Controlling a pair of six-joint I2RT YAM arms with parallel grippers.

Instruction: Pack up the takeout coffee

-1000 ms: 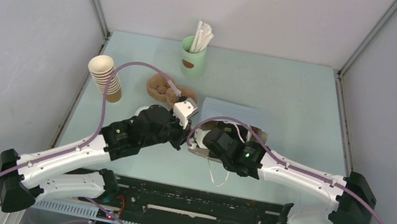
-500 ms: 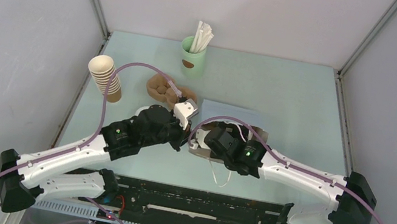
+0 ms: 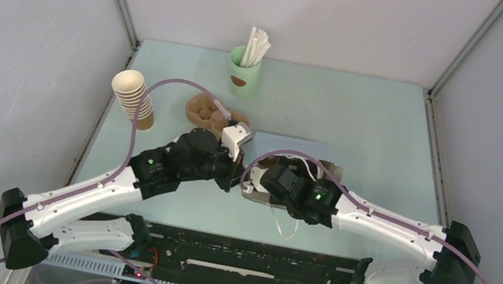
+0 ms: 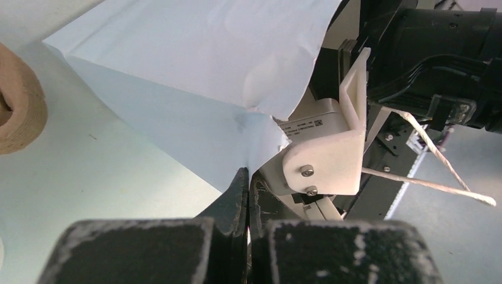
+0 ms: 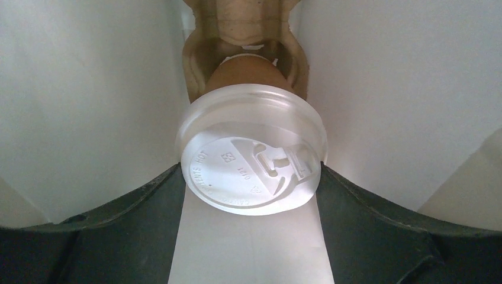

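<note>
Shifted right end effector astride coffee

Walls of white paper bag crowd white-lidded kraft cup both sides; pale green worktop roomy at right; stacked brown cups block left.

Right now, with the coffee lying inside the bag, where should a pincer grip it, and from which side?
Grip the takeout coffee on its brown wall just under the white lid, coming in through the open mouth of the bag. The lid faces the mouth, the bag walls crowd both sides, and the flared rim would likely stop slipping. The right pincer flanks it this way.
</note>
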